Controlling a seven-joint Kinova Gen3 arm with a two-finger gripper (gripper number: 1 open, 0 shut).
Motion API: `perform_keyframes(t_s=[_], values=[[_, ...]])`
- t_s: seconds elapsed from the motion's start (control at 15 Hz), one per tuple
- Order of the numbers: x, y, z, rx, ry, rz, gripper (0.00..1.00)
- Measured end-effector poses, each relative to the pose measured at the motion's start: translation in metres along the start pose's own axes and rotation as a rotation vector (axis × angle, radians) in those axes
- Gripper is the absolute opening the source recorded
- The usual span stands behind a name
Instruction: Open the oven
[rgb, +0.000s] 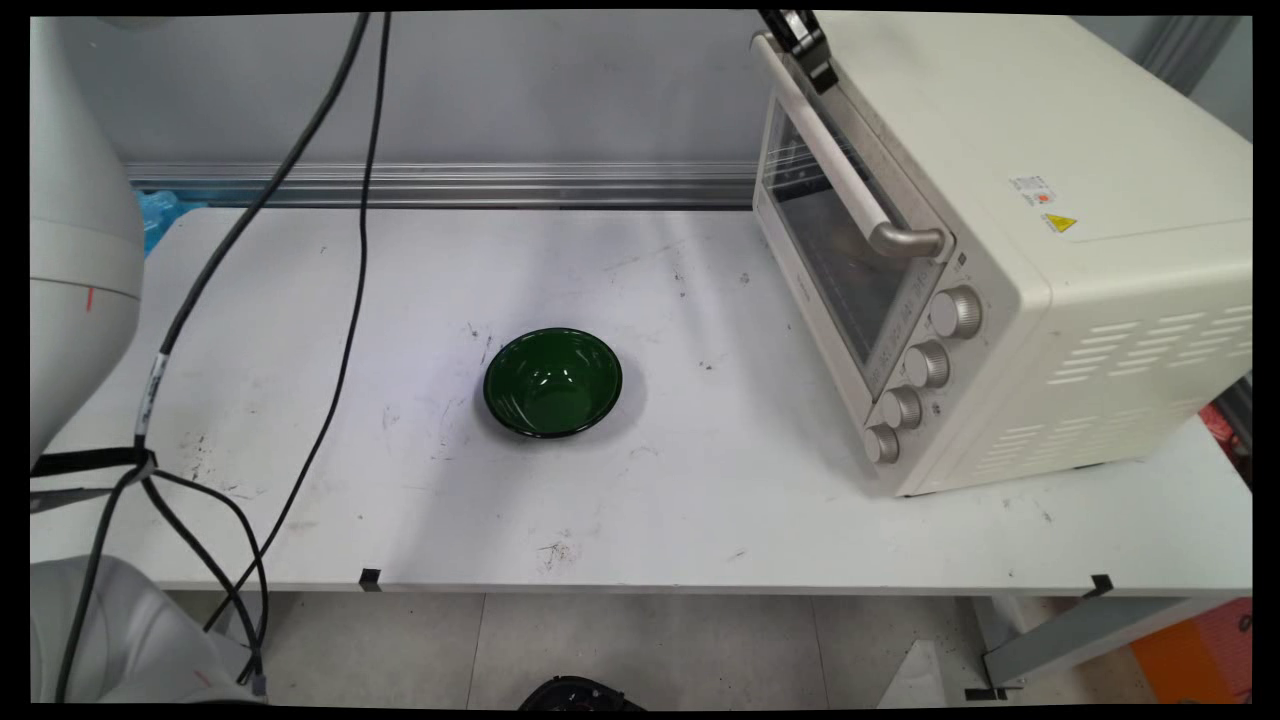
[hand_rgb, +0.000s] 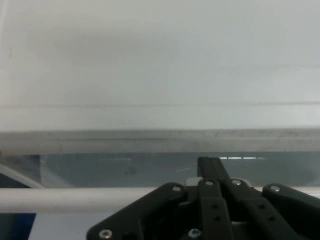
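Note:
A cream toaster oven (rgb: 1050, 200) stands at the table's right, its glass door facing left and looking closed. My gripper (rgb: 797, 40) reaches down from the top edge, right at the far end of the door's pale handle bar (rgb: 830, 150). In the hand view the handle bar (hand_rgb: 75, 199) runs across the frame just above the linkage. The fingers of the gripper (hand_rgb: 209, 164) are pressed together and poke past the bar in front of the door glass (hand_rgb: 125, 170). Nothing is held between them. The oven's flat top (hand_rgb: 150, 75) fills the upper part of that view.
An empty dark green bowl (rgb: 552, 382) sits mid-table, well left of the oven. Black cables (rgb: 350, 300) hang over the table's left part. Several knobs (rgb: 925, 365) line the oven's front. The wall rail (rgb: 450, 185) runs behind the table.

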Motion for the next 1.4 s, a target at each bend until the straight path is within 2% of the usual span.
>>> perform_keyframes(t_s=[0.6,1.4], values=[[-0.001,0.002,0.029,-0.010,-0.004,-0.036,0.00],[-0.015,0.008,0.043,-0.024,-0.030,-0.045,0.00]])
